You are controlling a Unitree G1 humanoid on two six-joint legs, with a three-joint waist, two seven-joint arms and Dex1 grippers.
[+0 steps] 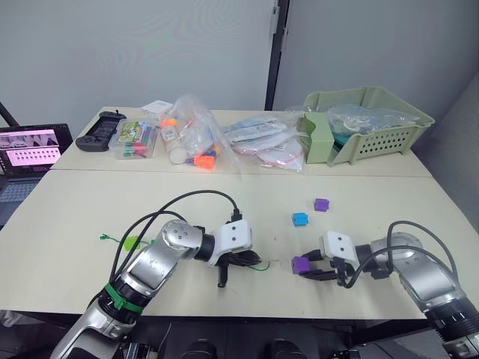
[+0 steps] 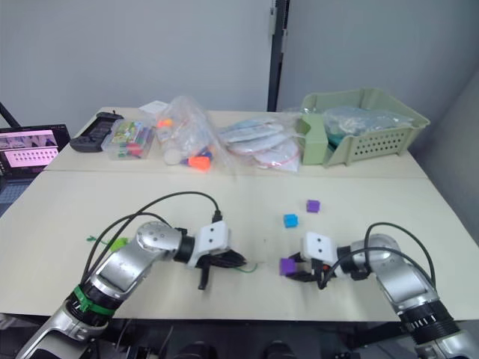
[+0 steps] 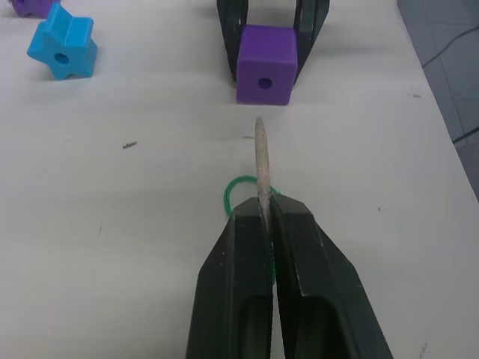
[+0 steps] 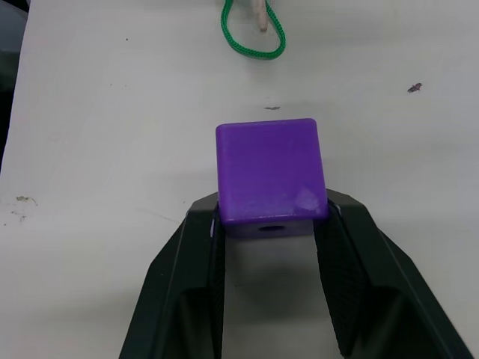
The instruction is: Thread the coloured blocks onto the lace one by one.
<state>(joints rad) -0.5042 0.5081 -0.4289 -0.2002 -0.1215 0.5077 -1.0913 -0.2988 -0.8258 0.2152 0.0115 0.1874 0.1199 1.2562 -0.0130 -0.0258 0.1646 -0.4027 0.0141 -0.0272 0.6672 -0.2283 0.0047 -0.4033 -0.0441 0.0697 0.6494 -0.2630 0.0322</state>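
One purple cube (image 3: 266,64) sits squeezed between the fingers of our right gripper (image 4: 268,224), its hole facing straight back at our left gripper (image 3: 263,217), which is clamped on the lace (image 3: 238,188) with the pale stiff tip (image 3: 260,161) pointing along its own fingers at that hole, just short of it and a touch to one side, so we judge the coming move a straight push forward. Beyond the right gripper we count one blue block (image 1: 300,219) and one more purple block (image 1: 321,204), both well apart from it; a small lime piece (image 1: 133,242) lies behind the left arm.
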